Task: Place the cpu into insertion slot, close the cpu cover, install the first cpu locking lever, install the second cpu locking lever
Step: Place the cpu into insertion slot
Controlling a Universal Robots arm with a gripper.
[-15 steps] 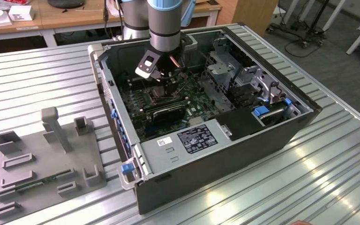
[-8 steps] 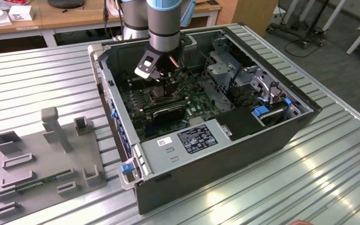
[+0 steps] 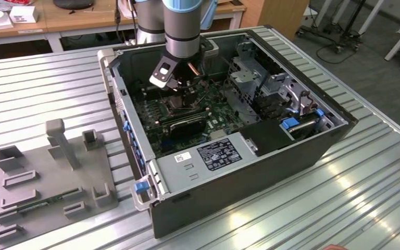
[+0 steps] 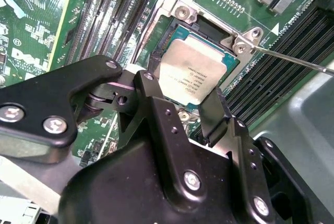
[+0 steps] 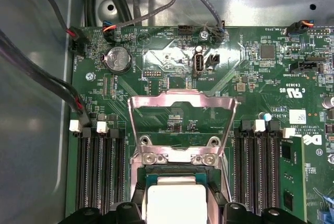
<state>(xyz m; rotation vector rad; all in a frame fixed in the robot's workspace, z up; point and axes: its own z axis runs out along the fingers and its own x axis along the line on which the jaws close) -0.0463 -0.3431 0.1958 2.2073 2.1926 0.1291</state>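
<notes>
The cpu (image 4: 193, 67), a pale silvery square chip, lies flat in the insertion slot (image 4: 180, 12), whose metal rim frames it. My gripper (image 4: 180, 96) hangs right over it, with the black fingers (image 4: 143, 85) pressed against two opposite edges of the chip. In the first wrist view the cpu (image 5: 175, 190) sits between the same fingers (image 5: 138, 200). Beyond it the cpu cover (image 5: 182, 101), a thin silvery frame, stands flipped open away from the slot (image 5: 175, 157). A thin metal lever rod (image 4: 297, 59) sticks out beside the socket. In the exterior view the gripper (image 3: 179, 88) is inside the computer case.
Long black memory slots (image 5: 99, 166) flank the socket on both sides. Cables (image 5: 42, 78) run along the case wall, with a coin battery (image 5: 118, 58) nearby. The open computer case (image 3: 325, 140) lies on a ribbed metal table; a grey fixture plate (image 3: 54, 177) stands at the exterior view's left.
</notes>
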